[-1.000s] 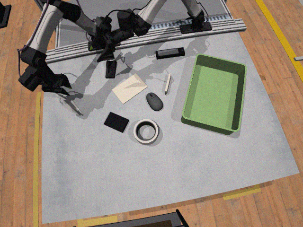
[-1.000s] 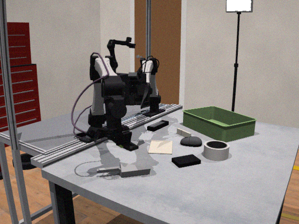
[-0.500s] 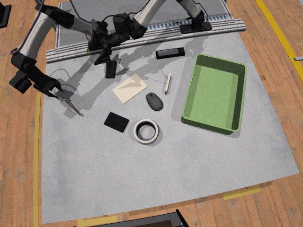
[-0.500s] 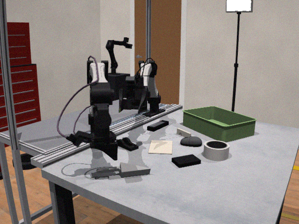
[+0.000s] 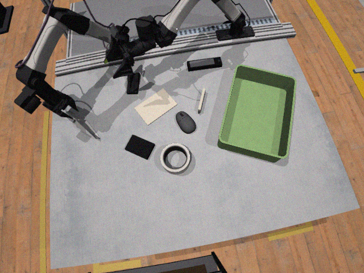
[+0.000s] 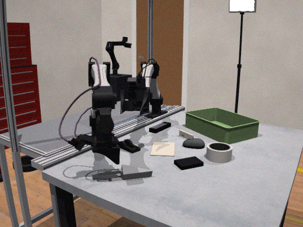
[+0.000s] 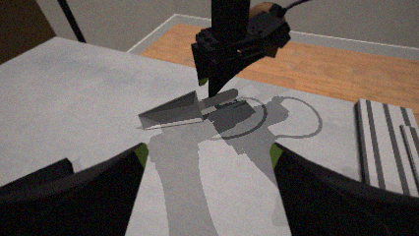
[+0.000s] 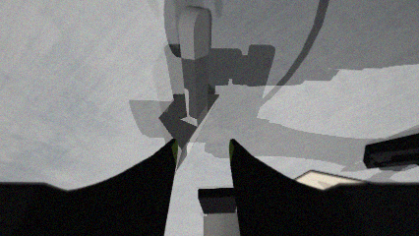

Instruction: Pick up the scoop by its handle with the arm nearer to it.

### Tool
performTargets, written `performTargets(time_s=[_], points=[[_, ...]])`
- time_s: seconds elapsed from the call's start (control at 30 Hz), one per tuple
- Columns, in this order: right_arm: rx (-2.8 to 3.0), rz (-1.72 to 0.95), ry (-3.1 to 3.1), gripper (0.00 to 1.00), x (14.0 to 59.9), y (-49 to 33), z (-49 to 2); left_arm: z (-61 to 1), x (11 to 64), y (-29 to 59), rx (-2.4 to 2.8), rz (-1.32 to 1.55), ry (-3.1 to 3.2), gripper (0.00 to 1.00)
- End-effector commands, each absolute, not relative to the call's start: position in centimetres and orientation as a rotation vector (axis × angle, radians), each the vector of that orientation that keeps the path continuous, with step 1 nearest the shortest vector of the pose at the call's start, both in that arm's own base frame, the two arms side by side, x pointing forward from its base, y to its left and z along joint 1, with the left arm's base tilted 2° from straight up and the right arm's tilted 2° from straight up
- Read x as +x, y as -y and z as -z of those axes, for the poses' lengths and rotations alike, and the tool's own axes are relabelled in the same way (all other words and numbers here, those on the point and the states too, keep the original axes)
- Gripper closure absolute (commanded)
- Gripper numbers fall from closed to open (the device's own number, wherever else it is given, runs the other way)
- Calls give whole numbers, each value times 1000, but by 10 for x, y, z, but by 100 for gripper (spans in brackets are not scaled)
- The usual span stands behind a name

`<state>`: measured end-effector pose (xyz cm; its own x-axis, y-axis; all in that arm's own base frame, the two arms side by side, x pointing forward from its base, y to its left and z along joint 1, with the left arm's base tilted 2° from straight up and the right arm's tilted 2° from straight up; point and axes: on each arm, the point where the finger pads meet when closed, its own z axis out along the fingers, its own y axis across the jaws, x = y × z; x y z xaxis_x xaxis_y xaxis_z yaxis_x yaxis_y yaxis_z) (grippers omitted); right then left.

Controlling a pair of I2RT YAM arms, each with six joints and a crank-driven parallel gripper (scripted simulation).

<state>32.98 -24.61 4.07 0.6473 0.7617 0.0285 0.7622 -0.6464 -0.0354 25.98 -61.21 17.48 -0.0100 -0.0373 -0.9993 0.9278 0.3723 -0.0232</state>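
Scoop (image 5: 89,129) (image 6: 137,172) (image 7: 172,115) (image 8: 194,39) just lying on table (image 5: 191,211) (image 6: 220,193) (image 7: 93,88), well apart from green bin (image 5: 258,114) (image 6: 242,132). Right gripper (image 5: 69,110) (image 6: 112,153) (image 7: 207,89) (image 8: 203,143) right by it, fingers partway apart, nothing clamped. Left gripper (image 5: 110,69) (image 6: 131,113) (image 7: 209,147) wide apart, empty too, fwiw.

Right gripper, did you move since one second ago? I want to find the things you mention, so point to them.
Yes, the right gripper (image 5: 73,113) (image 6: 118,158) (image 7: 207,90) (image 8: 203,142) moved left in the top view, away from the green bin (image 5: 228,106) (image 6: 208,126).
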Motion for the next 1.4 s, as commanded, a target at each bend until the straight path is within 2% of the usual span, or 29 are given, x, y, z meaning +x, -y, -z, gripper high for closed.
performTargets(time_s=[0.0,0.57,0.93,1.1,1.37], points=[[-2821,3,1285,57,331,249,-24,-194,266,611,853,953,-1327,0],[-2819,3,1289,57,331,248,-2,-194,266,611,853,953,-1327,0],[-2820,3,1288,70,331,247,12,-194,266,611,853,953,-1327,0],[-2820,3,1289,71,331,247,12,-194,266,611,853,953,-1327,0],[-2840,18,1300,81,333,249,2,-194,266,611,853,953,-1327,0]])
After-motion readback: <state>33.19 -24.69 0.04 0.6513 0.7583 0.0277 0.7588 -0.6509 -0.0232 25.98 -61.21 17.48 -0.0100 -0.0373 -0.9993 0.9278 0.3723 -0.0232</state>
